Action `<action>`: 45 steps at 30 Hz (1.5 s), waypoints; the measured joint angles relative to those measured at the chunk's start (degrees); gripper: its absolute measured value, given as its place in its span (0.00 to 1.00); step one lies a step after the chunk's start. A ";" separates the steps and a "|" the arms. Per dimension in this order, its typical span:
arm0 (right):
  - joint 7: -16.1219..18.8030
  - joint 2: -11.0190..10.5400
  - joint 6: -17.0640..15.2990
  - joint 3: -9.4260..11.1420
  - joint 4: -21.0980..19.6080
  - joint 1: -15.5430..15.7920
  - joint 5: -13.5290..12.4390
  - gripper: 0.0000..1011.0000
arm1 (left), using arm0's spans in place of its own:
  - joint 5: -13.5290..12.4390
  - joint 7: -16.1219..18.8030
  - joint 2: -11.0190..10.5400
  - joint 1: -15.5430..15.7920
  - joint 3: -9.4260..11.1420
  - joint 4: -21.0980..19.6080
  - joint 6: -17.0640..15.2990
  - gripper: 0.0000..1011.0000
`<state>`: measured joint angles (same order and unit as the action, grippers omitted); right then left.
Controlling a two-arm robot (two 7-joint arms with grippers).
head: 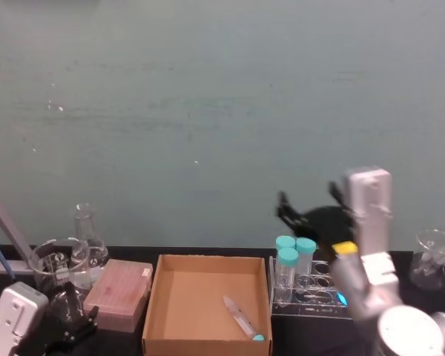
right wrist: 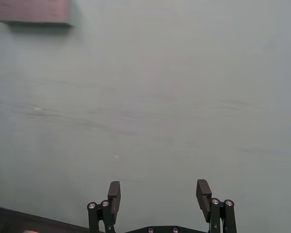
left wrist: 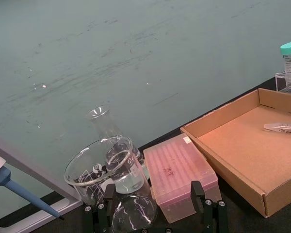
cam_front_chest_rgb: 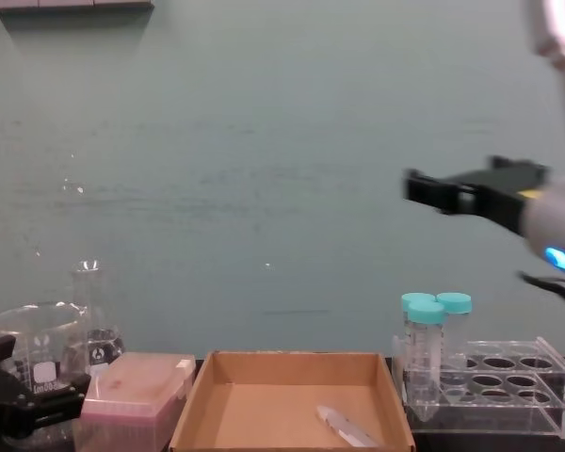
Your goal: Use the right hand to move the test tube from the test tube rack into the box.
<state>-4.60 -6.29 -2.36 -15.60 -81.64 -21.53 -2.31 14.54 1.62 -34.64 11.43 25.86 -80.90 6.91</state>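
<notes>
The slim test tube with its small teal cap lies on its side inside the brown cardboard box, near the box's right front corner; it also appears in the left wrist view and the chest view. The clear test tube rack stands just right of the box. My right gripper hangs open well above the rack, its fingers wide apart with nothing between them, facing the green wall. My left gripper rests open at the table's front left.
Several wide teal-capped tubes stand in the rack's left end. A pink lidded box lies left of the cardboard box, with a beaker, a conical flask and a pipette beyond. Another beaker stands far right.
</notes>
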 joint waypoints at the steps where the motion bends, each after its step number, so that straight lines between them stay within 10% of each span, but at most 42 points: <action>1: -0.46 -0.25 0.07 0.57 -0.63 0.84 0.11 0.99 | 0.00 0.00 0.00 0.00 0.00 0.00 0.00 0.99; 10: -5.42 -1.69 1.91 7.12 -3.09 9.23 0.99 0.99 | 0.00 0.00 0.00 0.00 0.00 0.00 0.00 0.99; 19: -5.90 -0.87 2.55 10.36 -0.54 10.61 0.62 0.99 | 0.00 0.00 0.00 0.00 0.00 0.00 0.00 0.99; 45: -4.55 -0.19 1.17 11.14 0.83 10.22 0.00 0.99 | 0.00 0.00 0.00 0.00 0.00 0.00 0.00 0.99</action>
